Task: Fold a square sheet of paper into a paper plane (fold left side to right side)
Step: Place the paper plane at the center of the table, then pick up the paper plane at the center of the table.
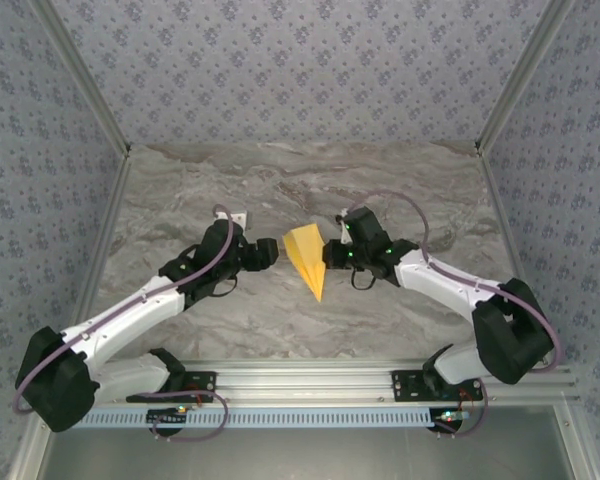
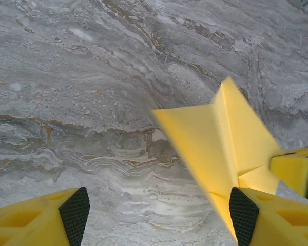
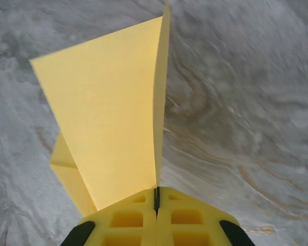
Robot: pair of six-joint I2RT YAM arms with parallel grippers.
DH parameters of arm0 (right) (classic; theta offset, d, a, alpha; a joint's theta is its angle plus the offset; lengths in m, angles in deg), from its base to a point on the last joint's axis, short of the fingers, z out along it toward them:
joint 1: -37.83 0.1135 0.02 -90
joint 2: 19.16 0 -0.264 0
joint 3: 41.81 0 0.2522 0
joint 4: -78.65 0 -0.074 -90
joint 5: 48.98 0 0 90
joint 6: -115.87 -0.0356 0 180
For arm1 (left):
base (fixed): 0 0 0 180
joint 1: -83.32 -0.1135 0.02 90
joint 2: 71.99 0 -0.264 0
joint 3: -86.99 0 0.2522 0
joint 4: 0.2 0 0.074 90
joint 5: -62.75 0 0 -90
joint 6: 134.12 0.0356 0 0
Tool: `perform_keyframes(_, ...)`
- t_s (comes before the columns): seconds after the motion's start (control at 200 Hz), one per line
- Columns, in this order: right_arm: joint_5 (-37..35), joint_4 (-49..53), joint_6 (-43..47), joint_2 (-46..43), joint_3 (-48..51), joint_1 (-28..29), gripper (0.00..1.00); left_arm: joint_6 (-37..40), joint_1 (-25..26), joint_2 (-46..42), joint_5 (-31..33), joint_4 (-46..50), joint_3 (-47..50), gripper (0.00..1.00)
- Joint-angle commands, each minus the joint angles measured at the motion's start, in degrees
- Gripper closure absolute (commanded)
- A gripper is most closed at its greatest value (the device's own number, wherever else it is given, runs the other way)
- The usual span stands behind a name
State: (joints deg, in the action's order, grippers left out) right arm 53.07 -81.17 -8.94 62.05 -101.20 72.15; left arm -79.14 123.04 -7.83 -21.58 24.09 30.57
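Marbled grey desk [image 1: 400, 190], mid-span: paper plane [image 1: 307, 258] held over it, nose toward the near edge, the right claw [image 1: 328, 252] clamped on its folded spine. Beside it the left claw [image 1: 267, 251] stands apart. Paper judged light, floppy and easily creased; grip the layered spine.

In the left wrist view the plane [image 2: 215, 148] has blurred edges, and its near tip is hidden behind a finger [image 2: 244, 218] of the left tool [image 2: 159, 212]. The right tool [image 3: 156, 200] covers the pinched fold, and the table [image 3: 246, 113] is blurred.

Grey marble-patterned table [image 1: 280, 320], floral-patterned walls [image 1: 300, 70], aluminium rail [image 1: 310, 383] along the near edge.
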Motion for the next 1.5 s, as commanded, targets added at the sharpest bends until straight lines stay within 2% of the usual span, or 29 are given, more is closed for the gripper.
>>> perform_keyframes(0.0,6.2,-8.6,-2.6,1.2,5.4,-3.6,1.00,0.2,-0.4,-0.8,1.4,1.4,0.6,0.25)
perform_keyframes(0.08,5.7,-7.7,-1.7,1.1,8.0,-6.3,0.99,0.0,-0.4,-0.6,1.2,1.3,0.6,0.24)
perform_keyframes(0.235,0.4,0.6,3.4,-3.1,8.2,-8.7,0.70,0.0,-0.4,-0.2,0.9,1.2,0.3,0.24)
perform_keyframes(0.31,-3.9,7.0,5.7,-5.5,6.2,-8.5,0.62,0.2,-0.4,0.0,0.9,1.2,0.1,0.24)
perform_keyframes(0.425,-6.5,14.5,8.6,-7.7,2.6,-6.8,0.56,0.3,-0.4,-0.1,1.0,0.3,0.1,0.19)
perform_keyframes(0.605,-8.5,20.6,8.5,-6.3,-1.2,-0.5,0.45,0.1,-0.4,-0.9,1.0,-1.9,0.8,0.09)
perform_keyframes(0.949,-7.2,19.9,6.8,3.8,-4.2,2.4,0.48,0.7,-0.4,-1.2,0.7,-0.9,0.9,0.08)
perform_keyframes(1.499,-7.7,17.8,5.7,10.3,-5.7,3.7,0.59,1.0,-0.4,-1.1,0.8,-0.3,0.8,0.08)
